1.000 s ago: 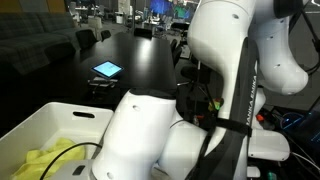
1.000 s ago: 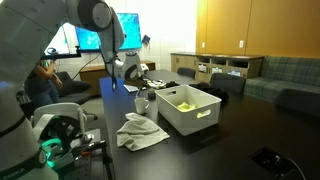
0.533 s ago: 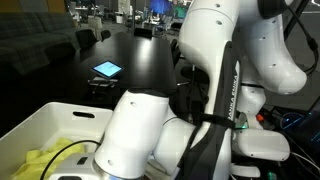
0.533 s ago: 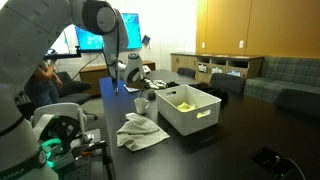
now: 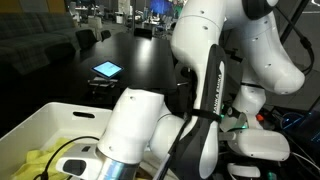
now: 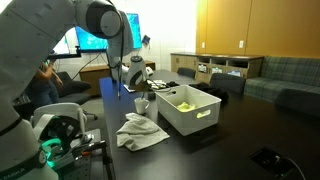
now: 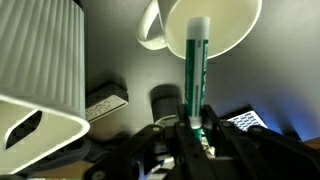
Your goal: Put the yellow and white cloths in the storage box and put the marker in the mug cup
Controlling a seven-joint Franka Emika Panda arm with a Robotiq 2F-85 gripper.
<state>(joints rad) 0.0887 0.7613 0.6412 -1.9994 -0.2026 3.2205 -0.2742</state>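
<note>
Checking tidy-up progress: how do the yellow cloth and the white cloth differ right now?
The yellow cloth lies inside the storage box; the white cloth lies on the table beside it. The yellow cloth is bright yellow, the white cloth pale grey-white. The white cloth shows whole, the yellow cloth only partly behind the box wall. Both are crumpled.

The arm point(image 5: 210, 50) reaches out, gripper point(image 7: 195, 125) pointing down, jaws clamped on the marker point(image 7: 196, 70)

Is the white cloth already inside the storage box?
No, the white cloth lies crumpled on the table beside the storage box, which holds the yellow cloth.
</note>
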